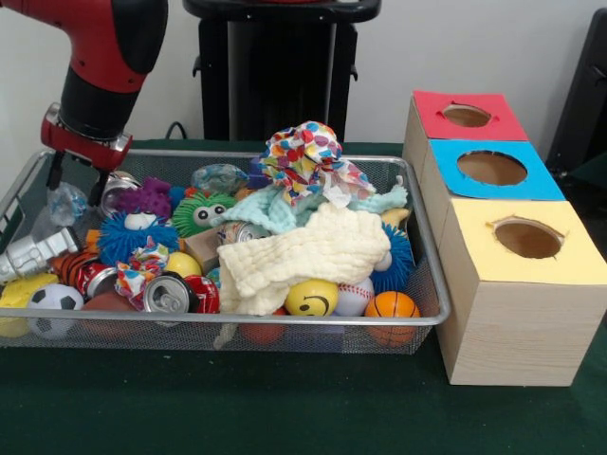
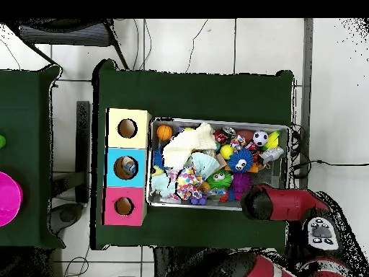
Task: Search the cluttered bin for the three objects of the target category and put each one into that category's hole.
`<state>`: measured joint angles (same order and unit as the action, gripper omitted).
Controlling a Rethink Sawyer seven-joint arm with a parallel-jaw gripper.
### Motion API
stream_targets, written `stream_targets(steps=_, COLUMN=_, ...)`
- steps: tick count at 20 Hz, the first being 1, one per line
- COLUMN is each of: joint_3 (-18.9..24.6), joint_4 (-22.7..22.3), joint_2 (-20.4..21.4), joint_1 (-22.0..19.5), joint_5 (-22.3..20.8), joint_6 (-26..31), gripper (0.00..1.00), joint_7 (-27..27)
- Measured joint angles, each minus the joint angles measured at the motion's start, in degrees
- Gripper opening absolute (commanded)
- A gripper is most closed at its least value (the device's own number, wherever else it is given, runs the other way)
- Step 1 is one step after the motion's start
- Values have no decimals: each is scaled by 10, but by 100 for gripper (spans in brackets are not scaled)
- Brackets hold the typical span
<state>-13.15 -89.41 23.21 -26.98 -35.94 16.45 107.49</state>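
A dark green cloth-covered table (image 1: 285,417) stands before a pale wall, on a light tiled floor (image 2: 187,43) in the overhead view. The red and black arm (image 1: 104,57) comes down over the bin's left far corner in the front view; the gripper (image 1: 78,180) hangs just above the clutter there, and its claw is spread wide. The bin (image 1: 285,327) of wire mesh sits in the middle of the table, piled full. Just beside its right end stands the pale wooden box (image 1: 512,322), with the hole (image 1: 491,168) in the blue surround between the red and yellow ones. A cream cloth (image 1: 303,256) lies over the bin's centre, a spotted cloth (image 1: 299,152) heaped behind it. A clear plastic bottle (image 1: 63,205) lies beside the gripper at the left end; another bottle (image 1: 218,177) glints by the far rim. Cans (image 1: 169,294), a soccer ball (image 1: 54,300) and a basketball (image 1: 392,305) crowd the near rim.
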Motion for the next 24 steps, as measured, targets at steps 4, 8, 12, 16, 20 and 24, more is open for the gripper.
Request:
stream_targets(steps=4, joint_3=-2, joint_4=0, joint_2=-2, joint_1=0, joint_5=9, joint_6=0, gripper=100, joint_7=0)
stream_targets(steps=8, joint_3=-4, joint_4=0, joint_2=-4, joint_1=0, joint_5=17, joint_6=0, gripper=100, joint_7=0)
stream_targets(steps=12, joint_3=-5, joint_4=2, joint_2=-5, joint_1=0, joint_5=20, joint_6=0, gripper=100, joint_7=0)
stream_targets(steps=16, joint_3=-5, joint_4=7, joint_2=-7, joint_1=0, joint_5=23, joint_6=0, gripper=100, joint_7=0)
stream_targets(steps=20, joint_3=2, joint_4=18, joint_2=-7, joint_1=-7, joint_5=27, joint_6=0, gripper=100, joint_7=0)
stream_targets(steps=24, joint_3=15, joint_4=33, joint_2=-8, joint_1=-26, joint_5=29, joint_6=-2, gripper=100, joint_7=0)
